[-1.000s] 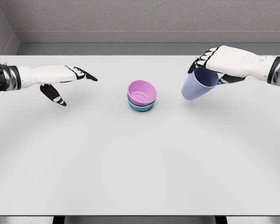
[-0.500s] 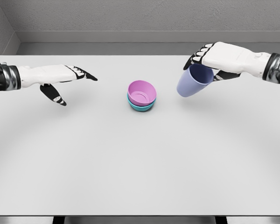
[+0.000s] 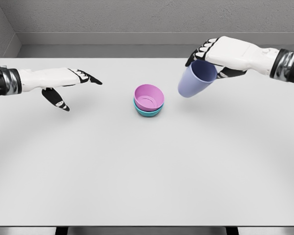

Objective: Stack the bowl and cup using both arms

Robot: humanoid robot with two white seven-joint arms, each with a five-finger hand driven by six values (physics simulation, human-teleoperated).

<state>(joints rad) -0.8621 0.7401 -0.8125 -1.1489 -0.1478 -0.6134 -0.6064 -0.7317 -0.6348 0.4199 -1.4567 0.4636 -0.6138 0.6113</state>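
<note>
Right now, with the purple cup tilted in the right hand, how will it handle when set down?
The purple cup keeps its round shape in the right hand, so it is probably rigid. It is held tilted, rim up, base down-left: released like that it may tip and roll. Its smooth wall looks slippery.

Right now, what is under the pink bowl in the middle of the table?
A teal bowl sits under the pink bowl, nested, with only its lower outer wall showing. Its inside is covered by the pink bowl, so I cannot see whether anything lies in it. The pink bowl itself looks empty.
</note>
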